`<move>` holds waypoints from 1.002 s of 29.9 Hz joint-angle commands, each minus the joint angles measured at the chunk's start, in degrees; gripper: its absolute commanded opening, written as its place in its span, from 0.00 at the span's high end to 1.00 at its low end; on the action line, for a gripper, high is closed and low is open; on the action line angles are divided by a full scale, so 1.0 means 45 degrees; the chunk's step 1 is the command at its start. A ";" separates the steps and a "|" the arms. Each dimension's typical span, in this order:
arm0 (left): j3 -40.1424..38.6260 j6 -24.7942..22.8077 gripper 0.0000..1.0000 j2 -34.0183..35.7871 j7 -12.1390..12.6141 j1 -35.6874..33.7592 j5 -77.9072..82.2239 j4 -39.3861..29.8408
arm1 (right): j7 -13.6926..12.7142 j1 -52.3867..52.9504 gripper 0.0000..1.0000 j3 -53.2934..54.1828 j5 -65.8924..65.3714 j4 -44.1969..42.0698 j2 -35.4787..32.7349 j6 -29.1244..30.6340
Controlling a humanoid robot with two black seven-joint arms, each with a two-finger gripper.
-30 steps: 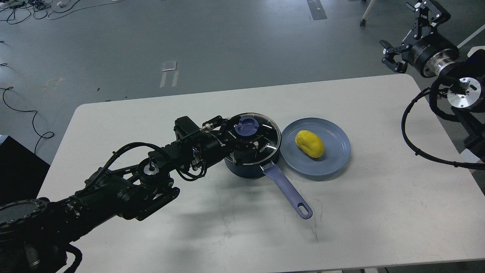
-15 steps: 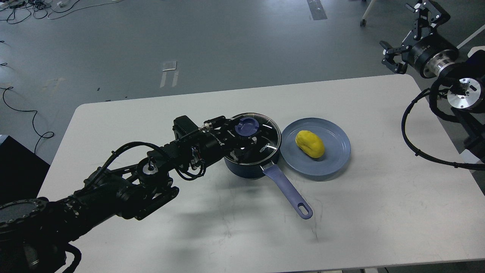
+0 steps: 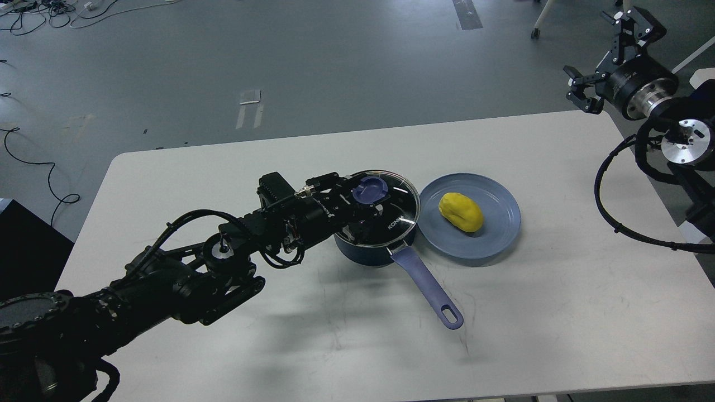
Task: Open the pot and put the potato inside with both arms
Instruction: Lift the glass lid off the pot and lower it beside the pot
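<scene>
The dark navy pot (image 3: 371, 249) stands mid-table with its lavender-blue handle (image 3: 427, 286) pointing toward the front right. A glass lid (image 3: 394, 215) with a blue knob (image 3: 370, 191) covers it. My left gripper (image 3: 364, 200) reaches in from the left over the lid, its fingers closed in on either side of the knob. The yellow potato (image 3: 460, 211) lies on a blue-grey plate (image 3: 499, 237) just right of the pot. My right gripper (image 3: 608, 57) is open and empty, held high beyond the table's far right corner.
The white table (image 3: 530, 312) has bare surface in front and to the right. The right arm's cables (image 3: 614, 223) hang over the right edge. A dark box (image 3: 28, 245) stands off the left edge. Grey floor with cables lies beyond.
My left gripper's fingers have closed in on the lid knob. The right gripper has drifted slightly right and down. The pot and plate have shifted a little.
</scene>
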 commanded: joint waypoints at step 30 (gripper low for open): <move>-0.0019 0.1053 0.36 0.4084 -0.0432 -0.1389 -0.1210 -0.1383 | 0.0015 0.0430 0.00 -0.0136 -0.0001 0.0028 0.0021 -0.0021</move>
